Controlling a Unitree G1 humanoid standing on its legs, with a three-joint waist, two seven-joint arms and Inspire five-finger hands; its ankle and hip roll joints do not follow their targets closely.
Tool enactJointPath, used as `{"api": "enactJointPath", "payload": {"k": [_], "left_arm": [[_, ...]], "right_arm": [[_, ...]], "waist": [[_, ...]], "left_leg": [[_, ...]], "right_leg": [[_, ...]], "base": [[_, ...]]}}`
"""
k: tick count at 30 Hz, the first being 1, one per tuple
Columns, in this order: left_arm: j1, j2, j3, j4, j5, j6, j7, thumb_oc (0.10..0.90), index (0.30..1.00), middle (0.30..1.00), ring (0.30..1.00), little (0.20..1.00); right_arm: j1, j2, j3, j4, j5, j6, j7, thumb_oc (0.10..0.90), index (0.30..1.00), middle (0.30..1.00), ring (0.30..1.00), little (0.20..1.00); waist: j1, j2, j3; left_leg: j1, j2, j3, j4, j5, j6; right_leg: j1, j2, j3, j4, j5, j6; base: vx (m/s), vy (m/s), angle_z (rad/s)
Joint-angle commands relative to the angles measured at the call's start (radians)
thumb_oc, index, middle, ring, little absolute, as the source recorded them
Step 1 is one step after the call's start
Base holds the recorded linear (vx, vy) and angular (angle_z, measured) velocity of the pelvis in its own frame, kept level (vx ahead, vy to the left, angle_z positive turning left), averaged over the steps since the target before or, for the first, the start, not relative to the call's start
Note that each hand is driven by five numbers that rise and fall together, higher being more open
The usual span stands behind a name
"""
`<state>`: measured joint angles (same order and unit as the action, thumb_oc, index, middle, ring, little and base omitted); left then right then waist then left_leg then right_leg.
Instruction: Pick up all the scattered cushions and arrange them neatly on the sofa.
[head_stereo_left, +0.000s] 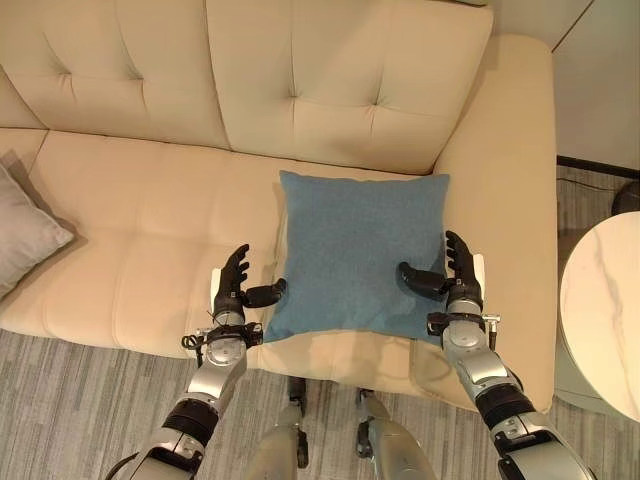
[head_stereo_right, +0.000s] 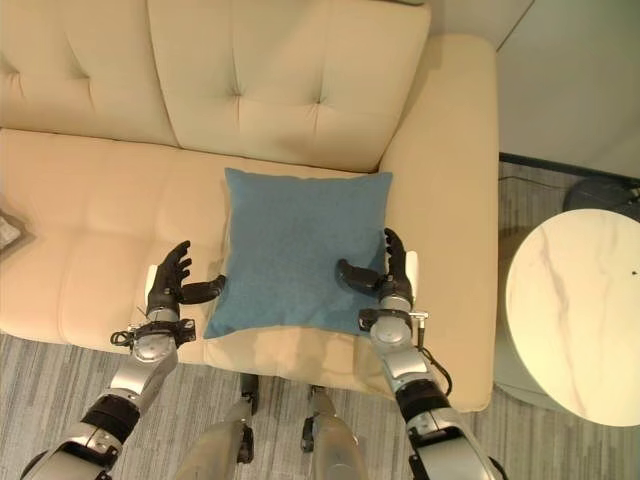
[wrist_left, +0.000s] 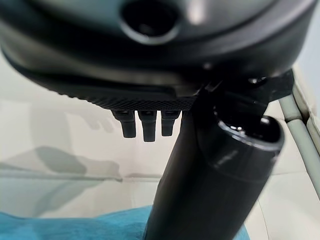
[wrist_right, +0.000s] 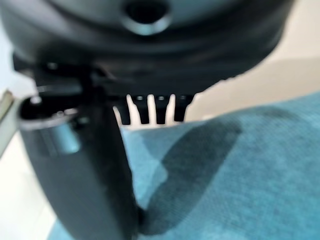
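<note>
**On the sofa: two cushions**

On the cream sofa (head_stereo_left: 140, 230), over grey plank floor: one blue cushion (head_stereo_left: 355, 250) flat mid-seat, one grey cushion (head_stereo_left: 25, 235) to the left. Left hand (head_stereo_left: 233, 285) and right hand (head_stereo_left: 455, 270) flank the blue one, fingers straight, holding nothing. One marble table (head_stereo_left: 605, 310) beside the sofa.

Both arms reach forward and end up on either side of the blue cushion (head_stereo_left: 360, 255), which lies flat on the seat. The left hand (head_stereo_left: 233, 283) sits just off the cushion's near left corner, fingers straight and pointing up, thumb stuck out sideways so its tip touches the cushion's edge. The right hand (head_stereo_left: 455, 270) mirrors it at the near right edge, fingers straight, thumb lying over the blue fabric.
</note>
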<state>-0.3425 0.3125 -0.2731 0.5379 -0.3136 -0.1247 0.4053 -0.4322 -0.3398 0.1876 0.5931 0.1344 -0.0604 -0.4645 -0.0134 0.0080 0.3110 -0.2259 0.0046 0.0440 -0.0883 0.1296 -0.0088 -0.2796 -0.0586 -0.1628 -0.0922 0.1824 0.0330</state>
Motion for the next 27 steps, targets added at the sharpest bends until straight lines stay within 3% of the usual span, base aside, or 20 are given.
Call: {"api": "enactJointPath", "payload": {"k": [1, 8, 16, 25, 26, 27], "left_arm": [[-0.095, 0.02, 0.02, -0.023, 0.029, -0.08, 0.026, 0.8, 0.9, 0.9, 0.9, 0.9], [-0.1, 0.016, 0.02, -0.027, 0.018, -0.075, 0.032, 0.8, 0.9, 0.9, 0.9, 0.9], [-0.132, 0.017, -0.019, 0.0, 0.009, -0.066, -0.006, 0.8, 0.9, 0.9, 0.9, 0.9], [-0.218, -0.097, -0.088, 0.05, -0.203, -0.107, -0.056, 0.8, 0.9, 0.9, 0.9, 0.9], [-0.218, -0.107, -0.096, 0.046, -0.217, -0.108, -0.064, 0.8, 0.9, 0.9, 0.9, 0.9], [-0.218, -0.118, -0.105, 0.042, -0.239, -0.111, -0.075, 0.8, 0.9, 0.9, 0.9, 0.9]], "right_arm": [[-0.016, -0.023, -0.059, -0.065, -0.034, -0.072, -0.073, 0.8, 0.9, 0.9, 0.9, 0.9], [0.007, -0.012, -0.074, -0.058, 0.012, -0.073, -0.066, 0.8, 0.9, 0.9, 0.9, 0.9], [-0.015, 0.051, -0.003, 0.052, 0.234, -0.097, 0.076, 0.8, 0.9, 0.9, 0.9, 0.9], [-0.063, 0.186, 0.146, 0.08, 0.486, -0.134, 0.222, 0.8, 0.9, 0.9, 0.9, 0.9], [-0.061, 0.191, 0.156, 0.079, 0.493, -0.134, 0.233, 0.558, 0.538, 0.538, 0.538, 0.538], [-0.059, 0.194, 0.167, 0.075, 0.498, -0.133, 0.244, 0.502, 0.453, 0.453, 0.453, 0.453]], "waist": [[-0.002, -0.038, -0.048], [-0.012, -0.034, -0.047], [-0.014, -0.029, -0.034], [-0.013, -0.024, -0.005], [-0.012, -0.023, -0.004], [-0.013, -0.023, -0.003]], "left_leg": [[0.02, -0.027, -0.027, 0.001, -0.125, 0.005], [0.015, -0.024, -0.022, 0.001, -0.126, 0.002], [0.003, -0.023, -0.017, 0.001, -0.119, -0.004], [-0.016, -0.018, -0.015, 0.001, -0.104, -0.017], [-0.016, -0.017, -0.016, 0.001, -0.104, -0.017], [-0.015, -0.017, -0.018, 0.001, -0.104, -0.018]], "right_leg": [[0.072, -0.026, 0.013, 0.021, -0.155, 0.066], [0.064, -0.024, 0.018, 0.02, -0.155, 0.064], [0.048, -0.022, 0.021, 0.02, -0.15, 0.061], [0.035, -0.015, 0.022, 0.017, -0.15, 0.057], [0.036, -0.015, 0.021, 0.017, -0.151, 0.056], [0.038, -0.014, 0.021, 0.016, -0.152, 0.056]], "base": [[0.03, -0.019, -0.05], [0.0, 0.0, 0.0], [0.0, 0.0, 0.0], [0.0, -0.004, 0.0], [0.01, -0.031, -0.02], [0.01, -0.032, -0.02]]}}
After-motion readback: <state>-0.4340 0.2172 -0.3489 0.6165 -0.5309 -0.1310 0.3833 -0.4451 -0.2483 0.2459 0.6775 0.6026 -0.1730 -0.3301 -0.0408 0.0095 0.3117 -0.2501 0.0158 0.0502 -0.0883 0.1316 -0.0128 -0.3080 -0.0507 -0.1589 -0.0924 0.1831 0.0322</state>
